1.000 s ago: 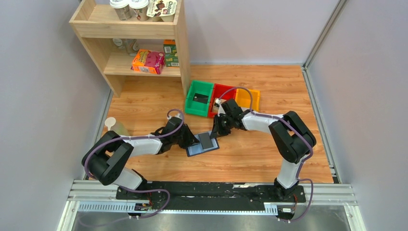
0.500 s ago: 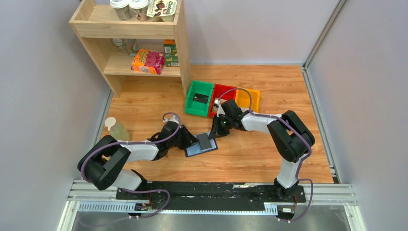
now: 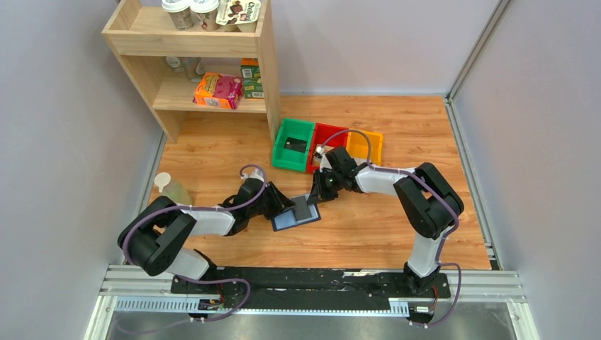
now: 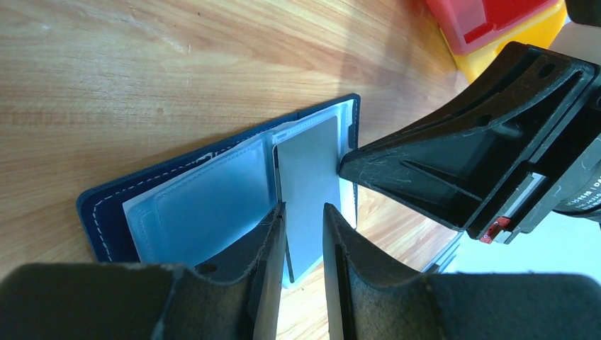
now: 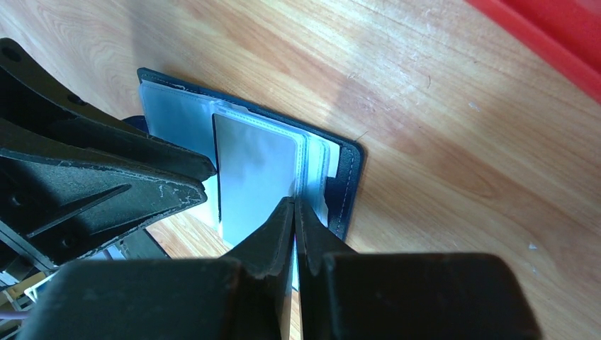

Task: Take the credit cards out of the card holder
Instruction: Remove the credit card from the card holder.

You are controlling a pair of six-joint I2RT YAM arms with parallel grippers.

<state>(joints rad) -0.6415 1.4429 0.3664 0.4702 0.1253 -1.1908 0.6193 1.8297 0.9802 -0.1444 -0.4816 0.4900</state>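
With the card holder [image 3: 294, 214] laid open on the bench [image 3: 212, 152], a silver-grey credit card [image 4: 308, 191] in its top sleeve is judged thin, stiff and slick, best pinched at its outer edge, where the left end effector [image 4: 305, 209] is held slightly parted, while the right end effector [image 5: 293, 202] is closed against the holder's sleeve edges.

Coloured bins [image 3: 327, 133] sit beside a wooden shelf [image 3: 268, 71].

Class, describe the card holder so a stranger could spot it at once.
From the wooden shelf unit at far left, come nearer past the coloured bins. The card holder lies open on the tabletop between the left gripper and right gripper. Unlike the bright bins, it is flat, navy, with blue-grey pockets.
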